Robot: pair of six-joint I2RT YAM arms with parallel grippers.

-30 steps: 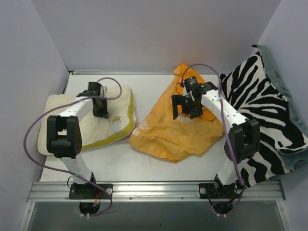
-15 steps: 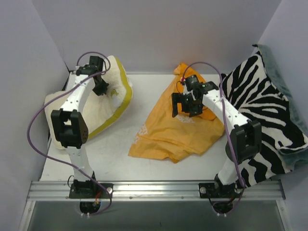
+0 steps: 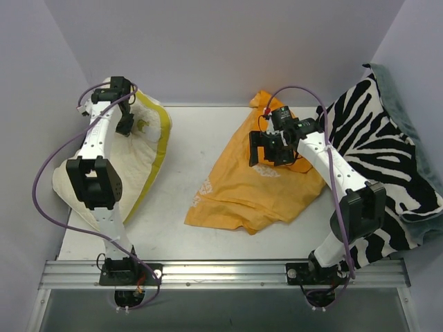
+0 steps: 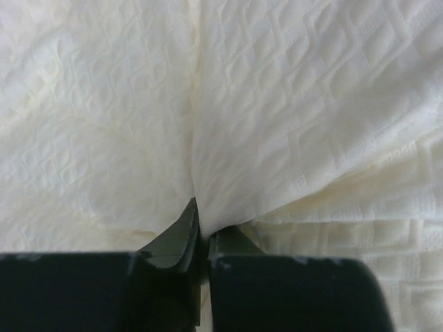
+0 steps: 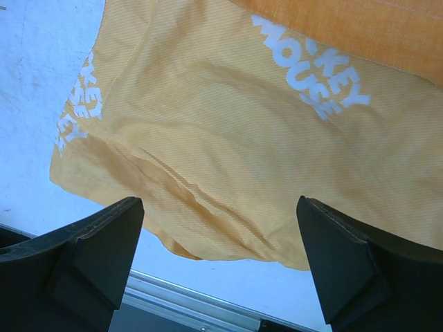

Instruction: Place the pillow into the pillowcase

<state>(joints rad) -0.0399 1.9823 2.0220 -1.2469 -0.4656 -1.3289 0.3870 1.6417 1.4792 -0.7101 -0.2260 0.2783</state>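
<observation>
Behind the left arm (image 3: 93, 183) the pillow (image 3: 149, 149) is partly hidden, left gripper (image 4: 202, 232) pinching it, right gripper (image 5: 219, 214) wide above the pillowcase (image 3: 242, 190).

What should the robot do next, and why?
Probably lower the open right gripper to pinch the pillowcase. It hovers above the fabric holding nothing, while the left gripper is shut on the pillow, with one end raised.

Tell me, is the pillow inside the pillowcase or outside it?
Outside. The pillow, pinched in the left claw, is apart from the orange pillowcase.
</observation>
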